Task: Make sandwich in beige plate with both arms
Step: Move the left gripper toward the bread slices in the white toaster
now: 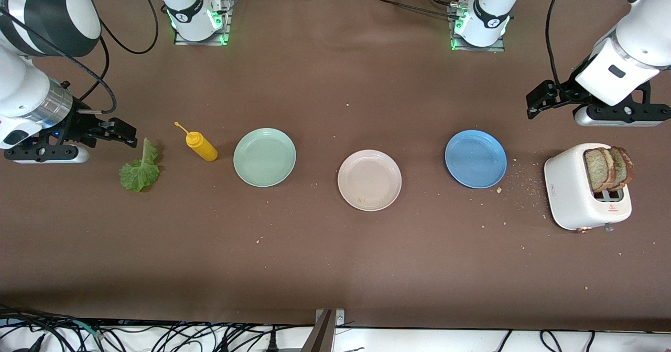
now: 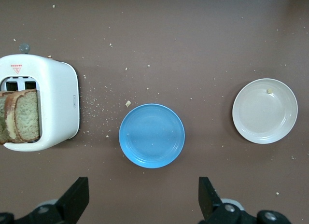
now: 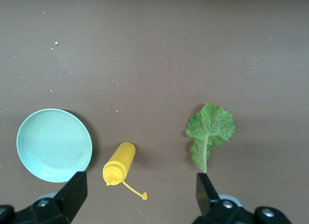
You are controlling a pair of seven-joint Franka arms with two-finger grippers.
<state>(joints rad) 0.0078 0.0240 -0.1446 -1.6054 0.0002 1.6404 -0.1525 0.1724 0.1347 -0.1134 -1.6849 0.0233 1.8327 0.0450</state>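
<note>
While both claws hang open and empty, the round pale beige plate [image 1: 369, 180] lies bare mid-desk.
2 brown bread slices [image 1: 608, 168] are held in the white toaster [image 1: 569, 192] under the left claw [image 1: 536, 103]; the crinkled green lettuce leaf [image 1: 140, 168] lies by the right claw [image 1: 123, 132].

Brown table [image 1: 335, 257], scattered with pale crumbs [image 1: 524, 181], thickest around the toaster. Round mint-green plate [image 1: 264, 157] toward the right arm's end; yellow plastic squeeze bottle [image 1: 200, 146] lying on its side just beside it, thin nozzle pointing away from the plate. Round blue plate [image 1: 475, 159] toward the left arm's end. White rounded toaster [image 1: 569, 189] near it, closer to that end of the table.
</note>
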